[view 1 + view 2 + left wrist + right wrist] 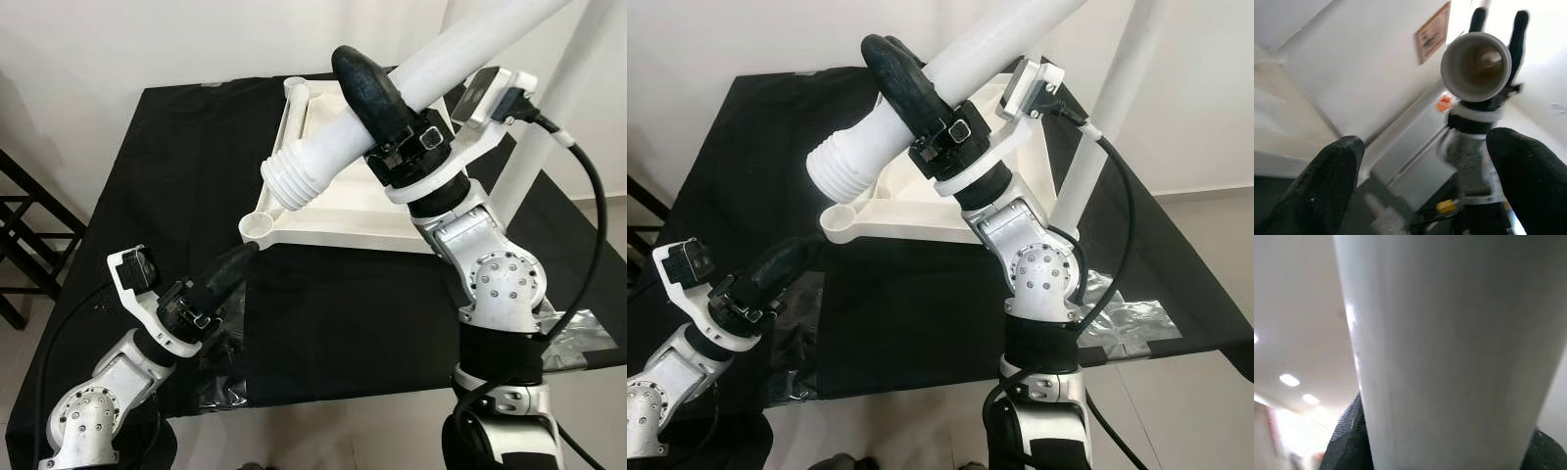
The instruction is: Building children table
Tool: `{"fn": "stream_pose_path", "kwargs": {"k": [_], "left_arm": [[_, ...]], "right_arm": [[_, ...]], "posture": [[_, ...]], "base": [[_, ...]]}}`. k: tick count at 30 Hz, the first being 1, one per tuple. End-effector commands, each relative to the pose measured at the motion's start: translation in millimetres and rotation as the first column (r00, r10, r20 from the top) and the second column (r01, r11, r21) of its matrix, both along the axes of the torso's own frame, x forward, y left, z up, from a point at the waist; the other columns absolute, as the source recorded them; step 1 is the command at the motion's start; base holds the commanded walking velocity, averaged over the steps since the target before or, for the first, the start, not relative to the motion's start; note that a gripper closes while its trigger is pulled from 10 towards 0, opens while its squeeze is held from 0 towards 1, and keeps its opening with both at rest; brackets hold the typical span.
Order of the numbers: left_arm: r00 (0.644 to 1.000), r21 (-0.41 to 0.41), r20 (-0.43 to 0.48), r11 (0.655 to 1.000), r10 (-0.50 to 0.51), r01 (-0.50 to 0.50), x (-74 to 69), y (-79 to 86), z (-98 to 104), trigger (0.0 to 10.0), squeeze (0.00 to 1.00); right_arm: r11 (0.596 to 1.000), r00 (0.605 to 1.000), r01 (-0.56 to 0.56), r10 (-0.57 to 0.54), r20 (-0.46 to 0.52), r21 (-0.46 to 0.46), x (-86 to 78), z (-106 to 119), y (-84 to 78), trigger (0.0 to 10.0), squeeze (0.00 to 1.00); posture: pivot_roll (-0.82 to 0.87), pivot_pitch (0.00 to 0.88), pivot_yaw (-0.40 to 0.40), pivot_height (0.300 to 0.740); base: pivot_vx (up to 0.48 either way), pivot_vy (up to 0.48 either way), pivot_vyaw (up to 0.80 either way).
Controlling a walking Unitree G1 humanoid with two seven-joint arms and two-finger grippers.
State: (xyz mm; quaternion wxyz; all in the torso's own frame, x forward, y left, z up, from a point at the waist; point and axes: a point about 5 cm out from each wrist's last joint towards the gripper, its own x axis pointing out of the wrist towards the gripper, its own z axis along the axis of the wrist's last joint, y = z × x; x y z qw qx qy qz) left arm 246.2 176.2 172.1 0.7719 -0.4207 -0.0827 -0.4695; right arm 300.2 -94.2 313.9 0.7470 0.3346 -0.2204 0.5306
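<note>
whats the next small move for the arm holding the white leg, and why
Probably lower and tilt the white leg so its threaded end meets the corner socket of the tabletop. The right gripper holds it slanted above, not yet seated.

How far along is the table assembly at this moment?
Done: two white legs already stand up from the upturned tabletop. In hand: the right gripper holds a third leg, threaded end tilted down toward the near corner socket; the left gripper waits open beside it. Left: seating this leg; other corners are hard to judge.
</note>
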Motion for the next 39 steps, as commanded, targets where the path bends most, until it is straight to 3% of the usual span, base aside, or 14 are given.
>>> {"fn": "stream_pose_path", "kwargs": {"k": [1,3,4,5,6,7,10,12,13,14,16,21,25,39], "left_arm": [[0.996,0.056,-0.030,0.995,0.087,-0.085,3.7,11.9,-6,10.0,1.00],[0.981,0.131,-0.059,0.976,0.184,-0.175,12.4,18.6,-10,10.0,1.00],[0.947,0.221,-0.112,0.937,0.301,-0.272,23.9,26.9,-18,10.0,1.00],[0.895,0.293,-0.141,0.881,0.424,-0.371,33.8,36.3,-25,10.0,0.63],[0.853,0.338,-0.153,0.837,0.499,-0.430,39.5,42.7,-29,10.0,0.63],[0.808,0.371,-0.163,0.794,0.566,-0.482,44.0,47.9,-31,10.0,0.00],[0.758,0.394,-0.161,0.745,0.632,-0.538,48.1,52.5,-30,10.0,0.00],[0.673,0.508,-0.085,0.613,0.734,-0.605,54.3,56.5,-30,10.0,0.00],[0.673,0.508,-0.085,0.613,0.734,-0.605,54.3,56.5,-30,10.0,0.00],[0.652,0.591,-0.003,0.527,0.759,-0.611,56.8,53.8,-31,10.0,0.00],[0.657,0.642,0.071,0.469,0.751,-0.606,58.7,42.9,-31,10.0,0.00],[0.702,0.644,0.161,0.464,0.694,-0.608,62.0,16.1,-22,10.0,0.00],[0.737,0.600,0.214,0.509,0.641,-0.617,63.7,-11.3,-9,10.0,0.00],[0.736,0.522,0.279,0.546,0.617,-0.655,60.8,-38.8,10,10.0,0.00]], "right_arm": [[0.995,0.998,0.062,-0.061,0.009,-0.076,4.9,-3,5.3,10.0,0.00],[0.985,0.993,0.114,-0.115,-0.001,-0.126,9.6,-9,6.3,10.0,0.00],[0.971,0.985,0.167,-0.171,-0.007,-0.173,13.9,-15,6.7,10.0,0.00],[0.956,0.978,0.201,-0.209,-0.014,-0.215,17.0,-21,7.6,10.0,0.00],[0.944,0.972,0.222,-0.233,-0.017,-0.244,18.8,-26,8.1,10.0,0.00],[0.924,0.966,0.248,-0.258,0.004,-0.292,19.7,-30,9.9,10.0,0.00],[0.895,0.962,0.267,-0.272,0.039,-0.357,19.0,-36,13.3,10.0,0.00],[0.825,0.951,0.308,-0.285,0.122,-0.473,16.7,-48,19.1,10.0,0.00],[0.825,0.951,0.308,-0.285,0.122,-0.473,16.7,-48,19.1,10.0,0.00],[0.797,0.948,0.318,-0.280,0.152,-0.514,14.4,-53,21.4,10.0,0.00],[0.768,0.944,0.329,-0.279,0.175,-0.550,11.7,-60,23.9,10.0,0.00],[0.738,0.930,0.363,-0.323,0.175,-0.568,11.7,-68,23.2,10.0,0.00],[0.692,0.896,0.430,-0.404,0.184,-0.580,15.3,-76,18.2,10.0,0.00],[0.623,0.839,0.510,-0.512,0.184,-0.593,22.3,-85,8.3,10.0,0.00]], "posture": [[0.01,0.110,0.011,0.740],[0.01,0.110,0.012,0.740],[0.02,0.111,0.012,0.740],[0.02,0.110,0.013,0.740],[0.02,0.110,0.013,0.740],[0.01,0.110,0.017,0.740],[0.01,0.110,0.015,0.740],[0.02,0.109,0.012,0.740],[0.02,0.109,0.012,0.740],[0.02,0.111,0.010,0.740],[0.01,0.112,0.010,0.740],[0.01,0.118,0.009,0.740],[0.01,0.121,0.009,0.740],[0.01,0.123,0.007,0.740]], "base": [[0.000,0.000,0.00],[0.000,0.000,0.00],[0.000,0.000,0.00],[0.000,0.000,0.00],[0.000,0.000,0.00],[0.000,0.000,0.00],[0.000,0.000,0.00],[0.000,0.000,0.00],[0.000,0.000,0.00],[0.000,0.000,0.00],[0.000,0.000,0.00],[0.000,0.000,0.00],[0.000,0.480,0.00],[0.000,0.240,0.00]]}}
